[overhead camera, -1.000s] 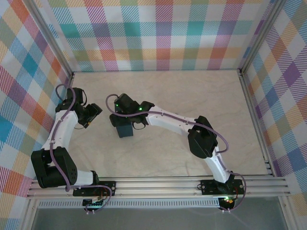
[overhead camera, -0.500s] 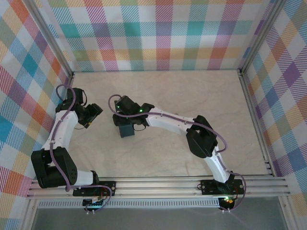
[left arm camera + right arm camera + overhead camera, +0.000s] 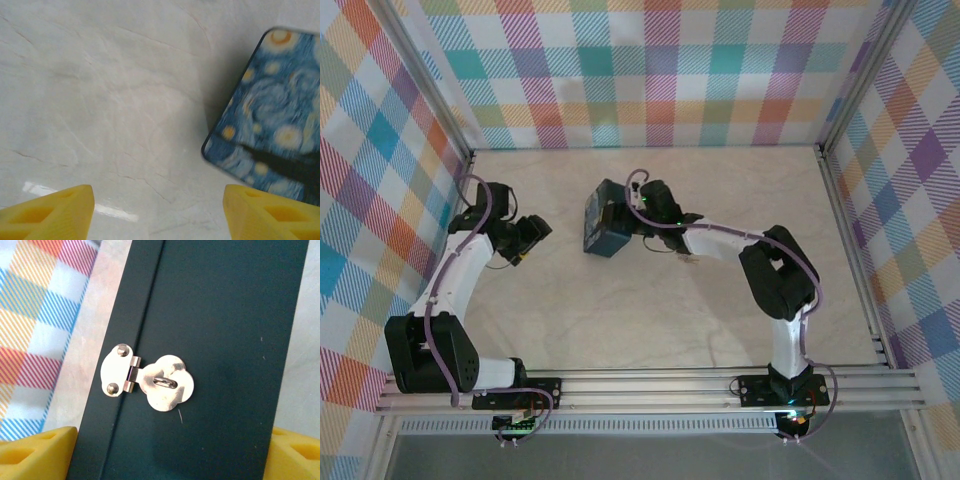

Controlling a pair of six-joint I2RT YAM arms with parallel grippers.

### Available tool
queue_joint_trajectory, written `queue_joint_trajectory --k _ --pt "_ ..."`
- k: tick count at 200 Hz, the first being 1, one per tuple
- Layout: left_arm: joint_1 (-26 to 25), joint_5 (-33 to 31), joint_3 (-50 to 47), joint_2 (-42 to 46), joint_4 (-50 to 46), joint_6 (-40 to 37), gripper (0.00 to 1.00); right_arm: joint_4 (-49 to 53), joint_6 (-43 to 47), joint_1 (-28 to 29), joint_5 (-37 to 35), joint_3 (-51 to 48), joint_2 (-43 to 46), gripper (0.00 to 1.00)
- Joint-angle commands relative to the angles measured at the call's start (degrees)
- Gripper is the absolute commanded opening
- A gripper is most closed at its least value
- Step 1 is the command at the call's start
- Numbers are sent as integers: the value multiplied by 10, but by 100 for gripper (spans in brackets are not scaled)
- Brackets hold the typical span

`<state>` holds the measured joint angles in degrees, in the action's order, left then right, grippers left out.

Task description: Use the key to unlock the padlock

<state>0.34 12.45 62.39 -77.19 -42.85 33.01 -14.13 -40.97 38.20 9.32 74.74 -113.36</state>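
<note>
Right gripper [image 3: 167, 452] tight on dark box [image 3: 215, 315], left gripper [image 3: 160, 215] open over pale marbled tabletop [image 3: 100, 100], plaid walls [image 3: 650, 70]

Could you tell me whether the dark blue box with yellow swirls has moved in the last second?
Yes. The dark blue swirl-patterned box has shifted away from the metal rail at the near edge, toward the checked back wall and slightly right.

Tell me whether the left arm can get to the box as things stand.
Probably yes: the open left end effector faces the box across bare table, nothing between them. The right end effector holds the box at its other side.
</note>
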Motion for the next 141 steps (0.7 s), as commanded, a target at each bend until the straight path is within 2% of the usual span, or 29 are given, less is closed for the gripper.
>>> queue_joint_trajectory --k 1,71,76,108,129,137,141 --pt "-13 5 6 -8 15 19 69 -71 -7 -32 43 -24 -63 85" --pt "-26 -6 73 -43 1 28 69 -41 11 -61 69 57 -141 96" --pt "-26 -8 77 -42 -1 26 69 -39 12 -63 70 57 -141 100" --pt "-26 -37 88 -48 -15 -6 69 -11 36 -70 76 48 -104 100" --pt "-28 -94 53 -42 38 -48 71 31 77 -70 73 38 -49 100" --pt "-27 -102 38 -38 62 -69 75 62 99 -72 68 37 -24 100" --pt "-28 -106 29 -35 72 -73 82 80 111 -73 64 36 -12 100"
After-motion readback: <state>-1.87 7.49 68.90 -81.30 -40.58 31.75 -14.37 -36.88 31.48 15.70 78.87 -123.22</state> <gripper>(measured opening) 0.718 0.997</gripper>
